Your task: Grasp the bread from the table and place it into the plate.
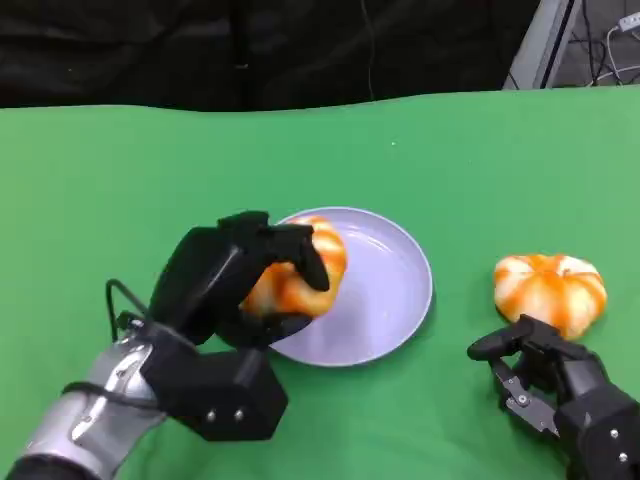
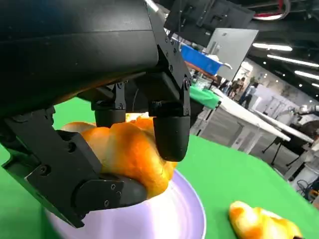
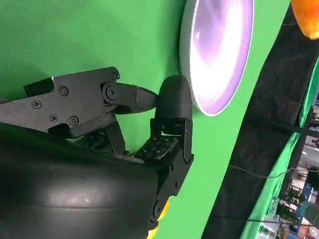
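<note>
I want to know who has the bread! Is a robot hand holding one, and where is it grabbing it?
The left robot hand grips a bread roll around its sides, over the plate.

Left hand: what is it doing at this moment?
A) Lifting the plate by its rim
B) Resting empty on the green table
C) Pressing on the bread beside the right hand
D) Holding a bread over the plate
D: the left hand grips an orange-glazed bread at the left edge of the lavender plate.

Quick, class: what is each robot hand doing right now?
Left robot hand: holding a bread roll over the plate.
Right robot hand: closed, holding nothing, beside the second bread roll.
</note>
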`<action>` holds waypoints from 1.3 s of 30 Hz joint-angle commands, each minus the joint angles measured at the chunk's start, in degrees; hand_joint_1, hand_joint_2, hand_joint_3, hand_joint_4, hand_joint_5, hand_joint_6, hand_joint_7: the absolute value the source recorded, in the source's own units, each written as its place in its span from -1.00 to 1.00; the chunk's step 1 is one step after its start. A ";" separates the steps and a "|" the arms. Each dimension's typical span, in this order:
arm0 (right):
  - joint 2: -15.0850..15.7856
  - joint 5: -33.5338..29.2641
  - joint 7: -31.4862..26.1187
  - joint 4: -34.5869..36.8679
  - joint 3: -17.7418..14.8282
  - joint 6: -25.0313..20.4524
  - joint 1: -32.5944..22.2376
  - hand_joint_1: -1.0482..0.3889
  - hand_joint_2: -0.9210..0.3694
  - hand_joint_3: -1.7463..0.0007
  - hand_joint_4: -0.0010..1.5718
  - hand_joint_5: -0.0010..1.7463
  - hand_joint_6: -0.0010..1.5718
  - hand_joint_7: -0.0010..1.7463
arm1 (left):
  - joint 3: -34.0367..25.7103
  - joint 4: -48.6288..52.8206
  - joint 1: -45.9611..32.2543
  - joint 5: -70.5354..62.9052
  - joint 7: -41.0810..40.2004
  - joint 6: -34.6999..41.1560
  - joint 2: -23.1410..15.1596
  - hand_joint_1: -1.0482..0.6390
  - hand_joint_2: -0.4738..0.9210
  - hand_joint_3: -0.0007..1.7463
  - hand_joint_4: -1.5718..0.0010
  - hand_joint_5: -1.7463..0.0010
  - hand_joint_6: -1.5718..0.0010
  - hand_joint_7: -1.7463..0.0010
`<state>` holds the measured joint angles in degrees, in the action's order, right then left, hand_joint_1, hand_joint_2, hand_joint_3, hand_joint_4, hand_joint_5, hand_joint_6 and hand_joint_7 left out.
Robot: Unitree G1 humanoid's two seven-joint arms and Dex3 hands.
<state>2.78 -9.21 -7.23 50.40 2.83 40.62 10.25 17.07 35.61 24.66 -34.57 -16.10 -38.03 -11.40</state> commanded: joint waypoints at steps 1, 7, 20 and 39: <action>0.43 -1.26 -0.74 0.76 0.53 -1.25 -1.18 0.01 -1.00 0.54 -0.14 1.00 -0.03 0.29 | 1.52 3.64 3.34 -1.42 -1.84 -0.37 0.09 0.14 0.60 -0.02 0.05 -0.98 -0.01 -0.56; -0.11 0.07 0.72 0.55 0.18 -0.96 -1.30 0.03 -1.00 0.52 -0.11 1.00 -0.04 0.32 | 3.94 8.89 7.16 -2.63 -2.35 -1.19 0.77 0.13 0.61 -0.07 0.08 -1.00 0.03 -0.60; -0.29 0.30 0.71 -0.56 0.34 -1.71 -1.85 0.05 -1.00 0.51 -0.13 1.00 -0.08 0.35 | 7.35 19.98 12.58 -3.53 -5.04 -2.06 3.44 0.17 0.65 -0.11 0.12 -1.00 0.08 -0.68; -0.30 -0.80 -0.73 -1.14 0.66 -1.72 -2.10 0.02 -1.00 0.52 -0.10 1.00 -0.08 0.42 | 9.53 31.40 17.39 -2.64 -4.53 -2.91 5.81 0.20 0.80 -0.50 0.14 -0.82 0.05 -0.42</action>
<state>2.39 -9.96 -8.36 48.59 3.36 40.03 9.35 26.77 66.27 40.75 -37.97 -21.03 -40.63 -5.47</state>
